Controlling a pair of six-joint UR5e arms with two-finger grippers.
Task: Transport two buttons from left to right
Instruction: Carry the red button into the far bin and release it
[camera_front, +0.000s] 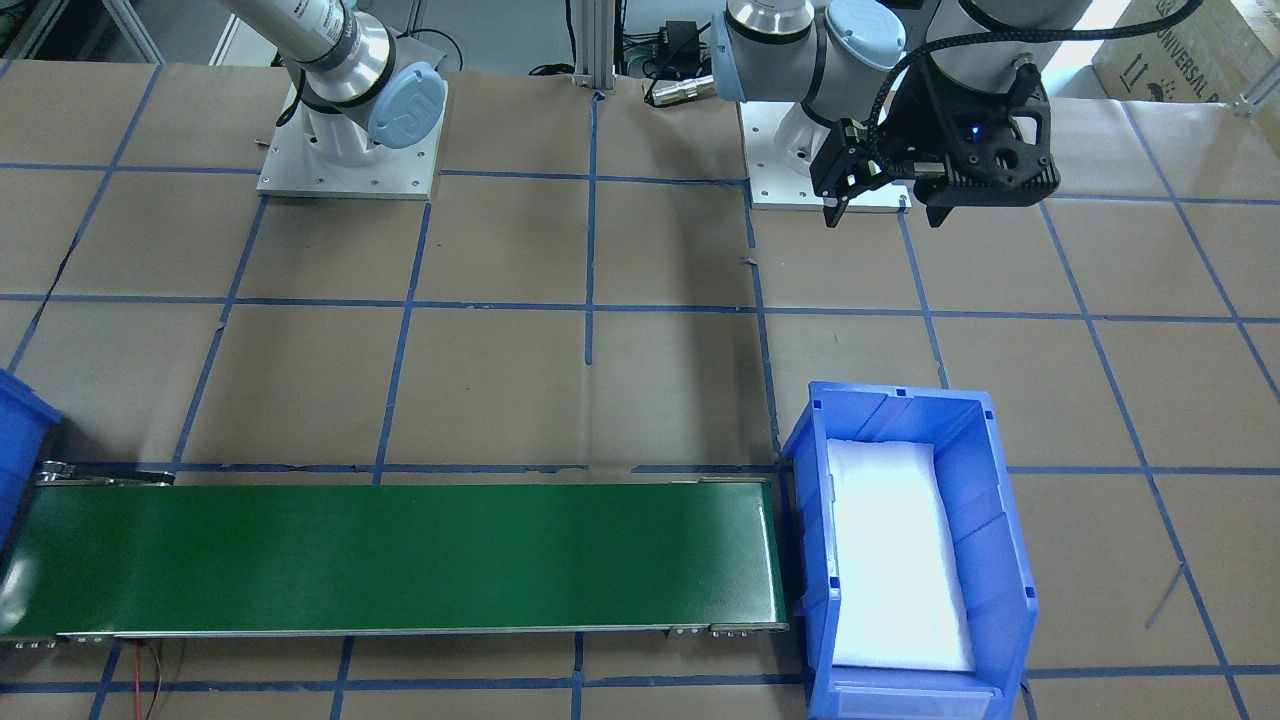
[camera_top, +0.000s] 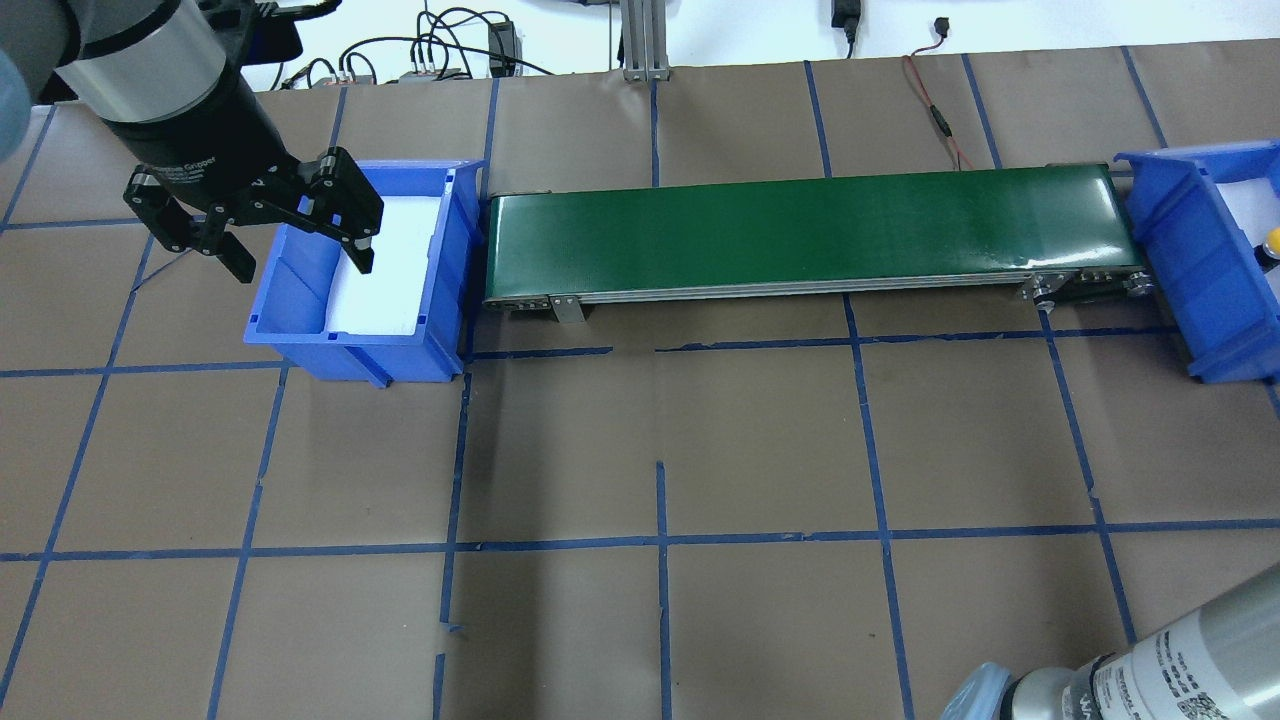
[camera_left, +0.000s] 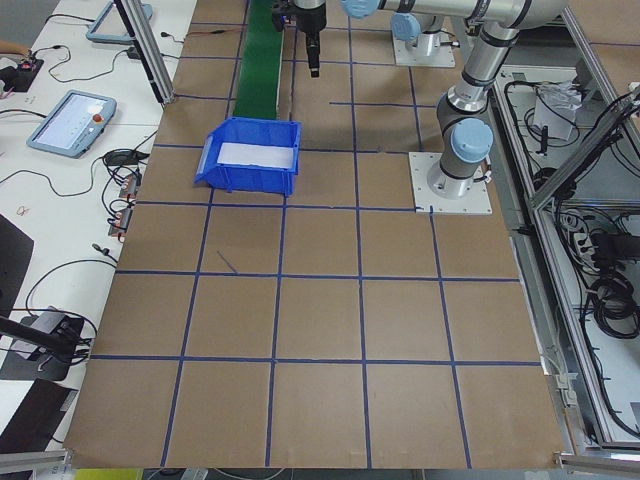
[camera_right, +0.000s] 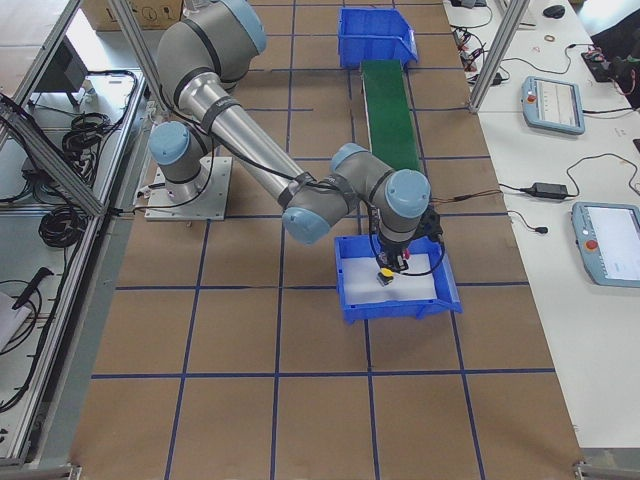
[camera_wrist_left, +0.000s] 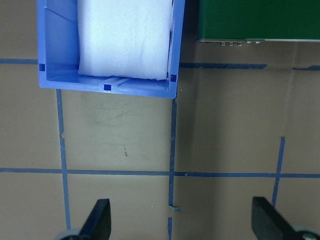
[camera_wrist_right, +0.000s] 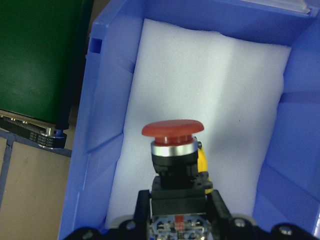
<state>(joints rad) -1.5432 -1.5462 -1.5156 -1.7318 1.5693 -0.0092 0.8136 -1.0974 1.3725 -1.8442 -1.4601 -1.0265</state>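
Right pincer (camera_wrist_right: 180, 202) grips the black body of the red button (camera_wrist_right: 172, 129), low centre of its wrist view, over the white foam (camera_wrist_right: 235, 85) in a blue bin (camera_wrist_right: 112, 125); the yellow button (camera_wrist_right: 203, 160) peeks out just behind; left pincer (camera_top: 300, 265), upper left of the overhead view, gapes wide and empty near the other blue bin (camera_top: 350, 352).

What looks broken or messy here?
Nothing is spilled or broken. Only the blue tape looks scruffy, with a torn bit near the left bin. The right gripper holds the red button on its side above the right bin.
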